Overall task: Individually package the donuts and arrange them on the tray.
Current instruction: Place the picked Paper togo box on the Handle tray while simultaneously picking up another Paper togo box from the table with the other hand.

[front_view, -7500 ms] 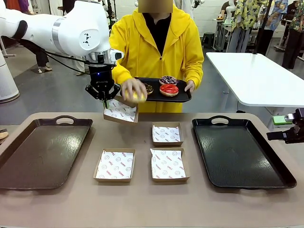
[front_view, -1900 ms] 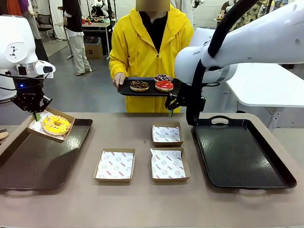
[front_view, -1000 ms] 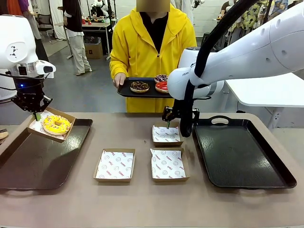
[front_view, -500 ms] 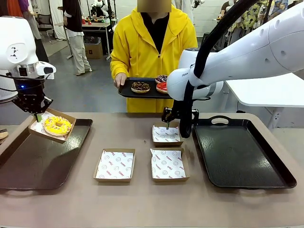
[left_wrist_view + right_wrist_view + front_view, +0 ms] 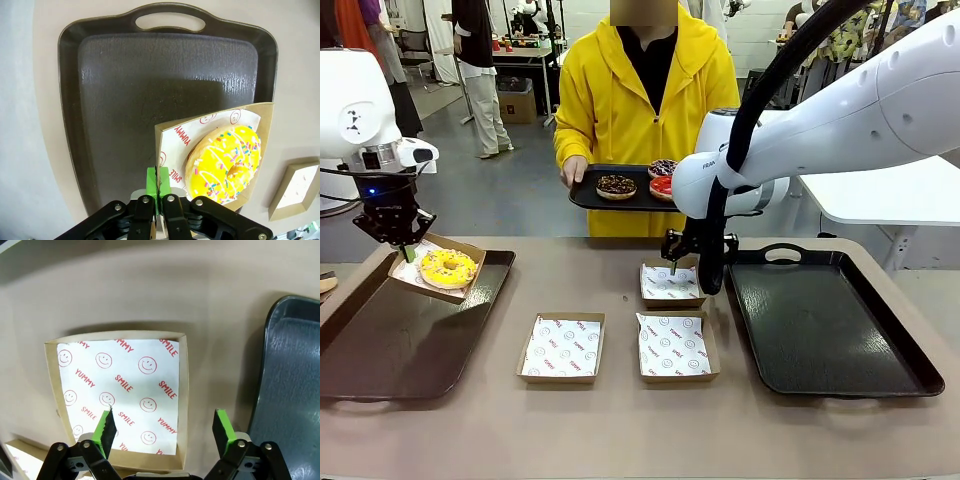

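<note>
My left gripper [image 5: 407, 248] is shut on the edge of a brown cardboard box [image 5: 470, 252] that holds the yellow-iced sprinkled donut [image 5: 447, 267]. The box hangs tilted just above the far right corner of the left tray [image 5: 390, 340]. In the left wrist view the green fingers [image 5: 158, 181] pinch the box [image 5: 175, 135] beside the donut [image 5: 225, 162]. My right gripper [image 5: 672, 265] hovers open over the far empty box [image 5: 672, 284], and its pads [image 5: 106, 426] straddle one wall of that box [image 5: 117, 385]. A person holds a small black tray [image 5: 582, 196] with the chocolate [image 5: 616, 185], purple [image 5: 663, 167] and red [image 5: 661, 185] donuts.
Two more paper-lined empty boxes [image 5: 562, 348] [image 5: 676, 346] lie at the table's middle front. A large dark tray [image 5: 820, 330] lies at the right, and its edge [image 5: 290, 370] runs beside the right gripper. The tray [image 5: 150, 75] under the left gripper has bare floor.
The left gripper carried the box with the yellow donut from the person to above the left tray, drifting slightly right lately. The right arm swung in and came down over the far box.
</note>
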Available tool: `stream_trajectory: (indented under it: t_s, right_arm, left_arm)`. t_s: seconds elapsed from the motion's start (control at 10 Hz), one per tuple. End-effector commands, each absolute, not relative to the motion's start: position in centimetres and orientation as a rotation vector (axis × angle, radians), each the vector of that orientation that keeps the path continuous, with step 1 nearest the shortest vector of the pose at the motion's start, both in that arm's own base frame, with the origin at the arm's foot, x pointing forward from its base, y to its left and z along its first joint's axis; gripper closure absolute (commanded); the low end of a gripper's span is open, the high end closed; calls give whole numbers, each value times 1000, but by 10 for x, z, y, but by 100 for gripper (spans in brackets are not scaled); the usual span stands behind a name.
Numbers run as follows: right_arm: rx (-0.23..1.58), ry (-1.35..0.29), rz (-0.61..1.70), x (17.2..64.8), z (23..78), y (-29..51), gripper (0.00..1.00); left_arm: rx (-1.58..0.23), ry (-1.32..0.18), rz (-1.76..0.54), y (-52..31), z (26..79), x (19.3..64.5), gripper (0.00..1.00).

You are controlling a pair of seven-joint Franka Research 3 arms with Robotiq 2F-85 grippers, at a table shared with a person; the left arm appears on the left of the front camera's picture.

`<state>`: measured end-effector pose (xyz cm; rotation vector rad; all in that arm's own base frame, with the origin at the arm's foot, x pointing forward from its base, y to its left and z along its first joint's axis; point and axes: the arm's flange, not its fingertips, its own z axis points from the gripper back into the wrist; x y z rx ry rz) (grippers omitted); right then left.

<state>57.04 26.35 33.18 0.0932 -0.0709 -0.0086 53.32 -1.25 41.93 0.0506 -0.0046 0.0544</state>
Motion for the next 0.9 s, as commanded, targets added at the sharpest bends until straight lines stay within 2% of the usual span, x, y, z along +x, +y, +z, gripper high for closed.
stream_trajectory:
  t_s: [0.0,0.7,0.8]
  right_arm:
    - [107,-91,17,573,321,261,0]
    - [109,-76,32,577,309,257,0]
    - [112,-84,48,577,308,256,7]
  left_arm:
    - [29,-11,36,-5,412,535,99]
    - [14,7,71,8,386,554,99]
    - [10,2,67,8,385,556,99]
